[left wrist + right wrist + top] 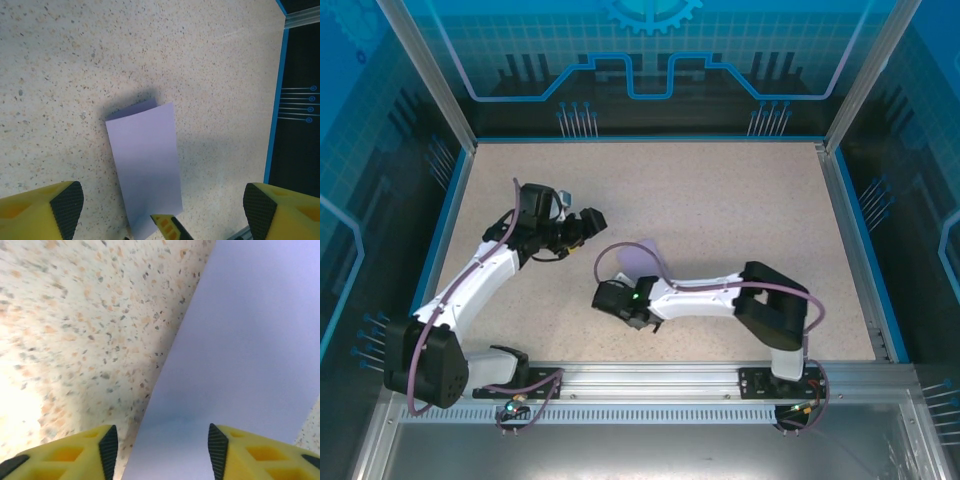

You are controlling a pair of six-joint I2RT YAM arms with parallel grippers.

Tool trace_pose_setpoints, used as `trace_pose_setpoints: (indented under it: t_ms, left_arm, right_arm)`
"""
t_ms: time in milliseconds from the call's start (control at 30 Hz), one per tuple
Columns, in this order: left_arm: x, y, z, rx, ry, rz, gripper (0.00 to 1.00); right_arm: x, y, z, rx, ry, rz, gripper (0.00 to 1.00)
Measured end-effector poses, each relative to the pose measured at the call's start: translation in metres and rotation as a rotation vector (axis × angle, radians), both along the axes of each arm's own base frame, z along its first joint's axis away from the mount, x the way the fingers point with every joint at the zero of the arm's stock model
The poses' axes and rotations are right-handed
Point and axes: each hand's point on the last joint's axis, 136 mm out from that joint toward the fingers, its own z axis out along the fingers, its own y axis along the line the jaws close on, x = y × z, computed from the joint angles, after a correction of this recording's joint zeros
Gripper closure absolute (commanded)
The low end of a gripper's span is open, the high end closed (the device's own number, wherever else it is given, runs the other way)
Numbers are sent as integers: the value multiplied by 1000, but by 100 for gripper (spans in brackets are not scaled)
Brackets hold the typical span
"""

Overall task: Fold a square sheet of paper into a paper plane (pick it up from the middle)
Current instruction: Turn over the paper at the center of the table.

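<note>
The square sheet of paper [638, 258], pale lilac, lies on the speckled table folded into a long rectangle [145, 165], its upper layer lifting slightly at the far end. There is no paper plane yet. My right gripper [162, 450] is open low over the near end of the sheet [240, 355]. Its pads straddle the sheet's left edge and pinch nothing. One right fingertip [170, 227] pokes in over the paper's near corner. My left gripper [162, 202] stands wide open above and to the left of the sheet [590, 222], holding nothing.
A blue rim with an aluminium rail [850, 230] bounds the table on the right, and blue enclosure walls [650, 70] stand behind and at the sides. Bare tabletop [740, 200] stretches to the right of and beyond the paper.
</note>
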Motion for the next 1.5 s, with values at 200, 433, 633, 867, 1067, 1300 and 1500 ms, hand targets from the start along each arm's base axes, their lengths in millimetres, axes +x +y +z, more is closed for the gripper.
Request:
trace_pose_setpoints:
  t_ms: [200, 433, 633, 867, 1067, 1300, 1500]
  left_arm:
    - [-6, -12, -19, -30, 44, -44, 21]
    - [-20, -57, -50, -13, 100, -173, 40]
    - [-26, -86, -87, 72, 156, -252, 57]
    - [-14, -102, -112, 179, 155, -303, 64]
    - [-9, -100, -126, 252, 158, -321, 67]
    - [-12, -94, -144, 305, 190, -334, 67]
    - [-13, -94, -153, 322, 208, -351, 67]
  right_arm:
    - [12, -15, 46, 350, 81, -62, 39]
    - [42, -54, 50, 588, 192, -228, 44]
    - [49, -77, 30, 692, 326, -358, 44]
    - [49, -87, 14, 741, 421, -444, 44]
    - [45, -90, 1, 753, 481, -487, 46]
    - [38, -88, -11, 750, 540, -507, 52]
    - [35, -82, -9, 785, 575, -506, 65]
